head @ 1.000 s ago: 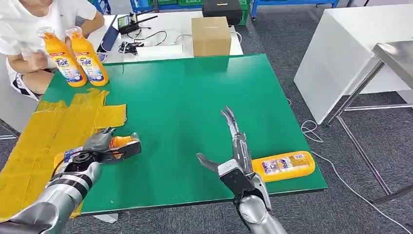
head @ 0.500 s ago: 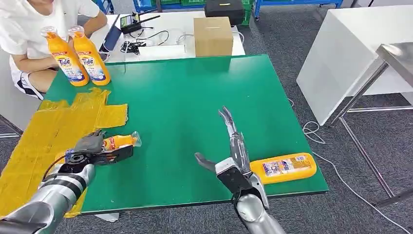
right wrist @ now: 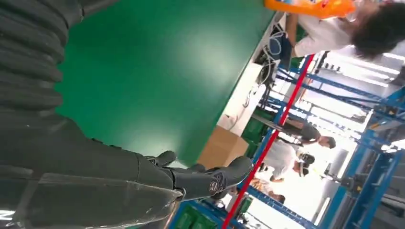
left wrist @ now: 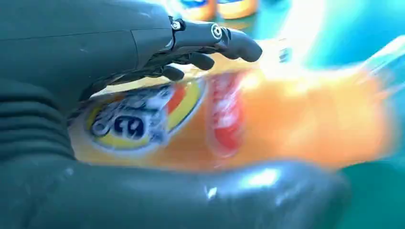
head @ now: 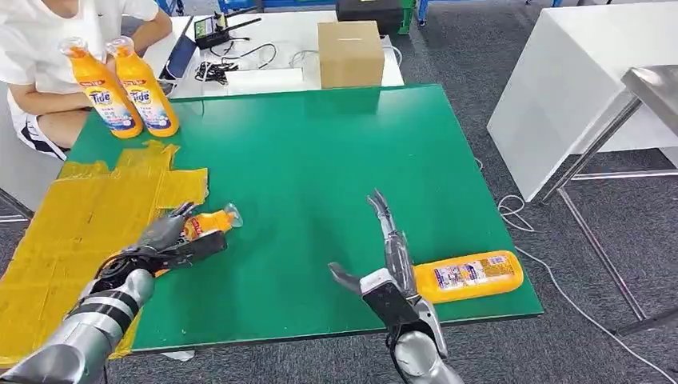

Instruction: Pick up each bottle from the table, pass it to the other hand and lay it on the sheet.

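Sheet (head: 72, 232) comes first, at my far left: yellow, patched, covering the green table (head: 320, 160) from about nine o'clock to ten o'clock. My left hand (head: 164, 240) hangs just over its near edge, fingers and thumb open on either side of an orange bottle (head: 209, 222). In the left wrist view the label sits between my thumb and my dark fingers (left wrist: 210, 40), but the grip is open. The bottle's long axis runs roughly from eight o'clock to two o'clock, cap leading out over bare green, body back toward the sheet.

Judging from that, the coming move is my left hand drawing clear of the bottle, and what matters is that the sheet lies behind the bottle's base, toward nine o'clock, not ahead of the cap.

At eleven o'clock, far across, two upright bottles (head: 124, 92) stand together at the table's corner, beside a seated person.

My right hand (head: 384, 252) hovers near six o'clock, fingers straight and spread, thumb out wide, holding nothing. Just past it, at four o'clock, a lying bottle (head: 472, 274) rests flat near the table's front edge, its long axis nearly crosswise to my fingers. My right hand is plainly the nearer one to it.
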Motion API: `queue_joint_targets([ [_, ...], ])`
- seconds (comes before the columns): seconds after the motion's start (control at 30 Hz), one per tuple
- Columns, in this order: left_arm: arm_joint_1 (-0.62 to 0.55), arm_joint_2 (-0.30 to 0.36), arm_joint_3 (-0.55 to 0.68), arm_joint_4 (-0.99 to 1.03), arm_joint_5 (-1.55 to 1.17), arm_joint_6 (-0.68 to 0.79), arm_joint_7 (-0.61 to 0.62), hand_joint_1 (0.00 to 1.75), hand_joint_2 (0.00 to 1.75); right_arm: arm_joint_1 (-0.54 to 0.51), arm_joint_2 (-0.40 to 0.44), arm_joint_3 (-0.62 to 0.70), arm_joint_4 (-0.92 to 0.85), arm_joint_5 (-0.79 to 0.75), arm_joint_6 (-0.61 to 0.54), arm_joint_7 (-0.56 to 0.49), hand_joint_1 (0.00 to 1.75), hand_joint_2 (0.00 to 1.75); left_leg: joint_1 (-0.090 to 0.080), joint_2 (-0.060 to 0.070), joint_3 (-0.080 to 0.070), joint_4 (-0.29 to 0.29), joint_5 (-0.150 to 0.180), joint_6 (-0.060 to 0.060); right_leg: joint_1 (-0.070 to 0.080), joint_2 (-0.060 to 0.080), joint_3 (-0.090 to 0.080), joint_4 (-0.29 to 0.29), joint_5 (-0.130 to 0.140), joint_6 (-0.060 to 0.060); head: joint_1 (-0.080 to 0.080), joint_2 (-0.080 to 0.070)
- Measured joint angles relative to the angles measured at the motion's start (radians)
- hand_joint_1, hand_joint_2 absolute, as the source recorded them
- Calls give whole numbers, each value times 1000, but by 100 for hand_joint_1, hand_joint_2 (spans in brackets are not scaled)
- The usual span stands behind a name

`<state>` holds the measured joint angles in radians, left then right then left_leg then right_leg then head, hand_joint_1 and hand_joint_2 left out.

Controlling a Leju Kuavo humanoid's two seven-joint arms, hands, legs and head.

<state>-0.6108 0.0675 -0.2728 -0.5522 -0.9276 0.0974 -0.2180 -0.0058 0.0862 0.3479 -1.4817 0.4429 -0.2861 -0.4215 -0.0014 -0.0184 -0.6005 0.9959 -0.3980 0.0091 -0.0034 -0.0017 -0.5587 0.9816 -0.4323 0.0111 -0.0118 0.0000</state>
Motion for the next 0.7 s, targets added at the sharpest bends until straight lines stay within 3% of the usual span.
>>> queue_joint_targets([
  [0.17,101,2,55,-176,266,-88,-160,0,0,4,-7,-1,10,-13,-20,-7,0,175,0,2,-3,0,-1,0,0,1,-4,0,0,0,0,0],
  [0.37,205,12,69,-369,351,-79,-156,0,0,16,-18,-1,12,-16,-31,-9,0,175,0,2,-9,0,0,0,1,1,-10,0,0,0,0,0],
  [0.7,240,19,71,-450,352,-79,-153,0,0,18,-23,-1,13,-16,-31,-13,0,175,0,2,-12,0,-1,0,1,1,-12,0,0,0,0,0],
])
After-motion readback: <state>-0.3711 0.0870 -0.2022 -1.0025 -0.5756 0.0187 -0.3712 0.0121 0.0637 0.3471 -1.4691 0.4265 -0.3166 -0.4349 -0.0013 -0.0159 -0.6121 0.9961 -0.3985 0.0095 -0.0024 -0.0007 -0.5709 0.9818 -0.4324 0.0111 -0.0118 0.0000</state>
